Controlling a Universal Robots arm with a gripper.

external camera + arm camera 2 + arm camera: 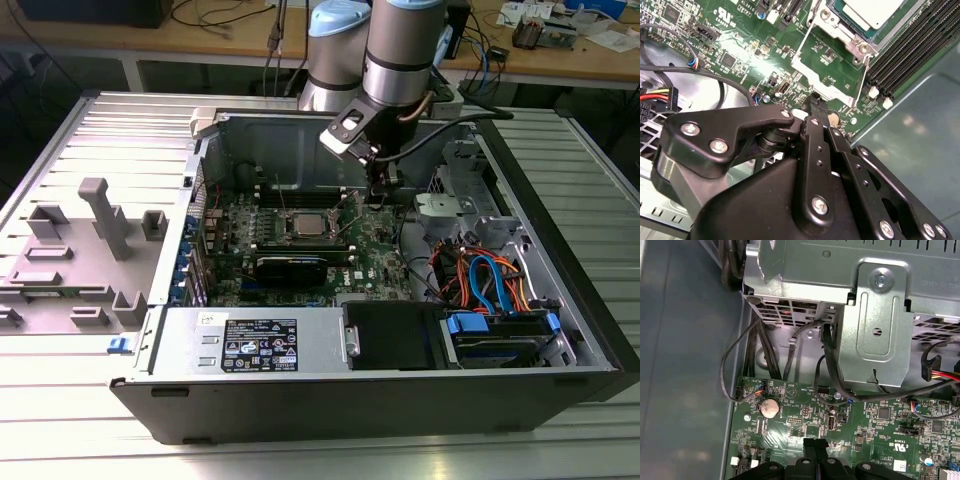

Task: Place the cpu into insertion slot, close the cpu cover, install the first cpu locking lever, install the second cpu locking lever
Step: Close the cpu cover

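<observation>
The cpu (305,222) lies flat in the insertion slot (285,228) on the green board inside the open computer case, its silvery top (871,10) facing up. The cpu cover (840,31), a thin metal frame, stands open, tilted up off the chip. Thin metal lever rods (802,35) run along the frame's sides. My gripper (380,190) hangs over the board on the exterior view's right of the slot, apart from it. Its black fingertips (815,444) are pressed together with nothing between them, just above the board (816,104).
A grey metal drive cage (875,330) and black cables (790,355) stand close beyond the gripper. A coin battery (769,408) sits on the board. Long memory slots (910,55) flank the socket. A black card (290,268), power supply (260,345) and coloured cables (480,280) fill the case's front.
</observation>
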